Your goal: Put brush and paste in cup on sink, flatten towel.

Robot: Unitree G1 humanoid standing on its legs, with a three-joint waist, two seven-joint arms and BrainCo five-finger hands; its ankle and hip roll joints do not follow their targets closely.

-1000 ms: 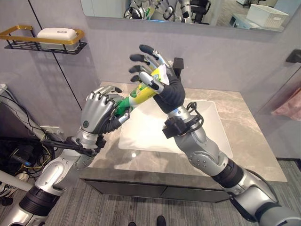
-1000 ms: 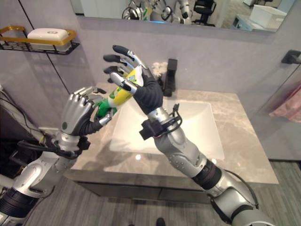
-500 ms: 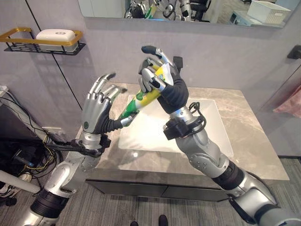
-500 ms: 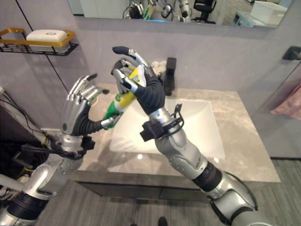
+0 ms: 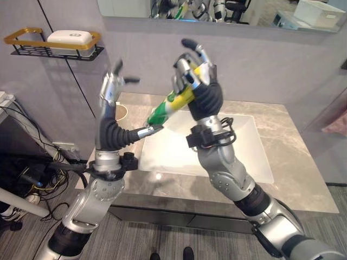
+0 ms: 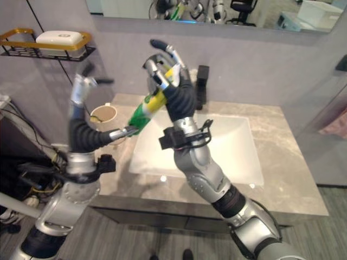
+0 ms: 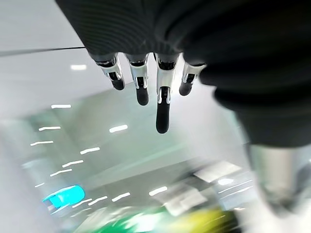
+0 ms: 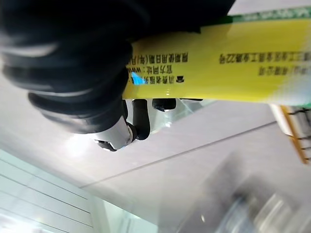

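Grey stone counter (image 5: 282, 168), white sink (image 5: 217, 151) set in it, cup (image 6: 104, 115) at its back-left corner. I see my right hand (image 5: 196, 81) clamped on the yellow-green toothpaste tube (image 5: 172, 103), raised above the sink. Left hand (image 5: 111, 89) raised beside it, fingers straight, empty.

Right hand (image 5: 201, 89) is holding the toothpaste tube (image 5: 172, 103) high over the sink basin (image 5: 227, 146), tube slanting down toward the left hand (image 5: 111, 89), which is standing raised with straight fingers beside the cup (image 6: 103, 115). Right arm is reaching over the basin. Black faucet (image 6: 202, 95) is standing at the back wall, wire shelf (image 5: 54, 50) is jutting out upper left.
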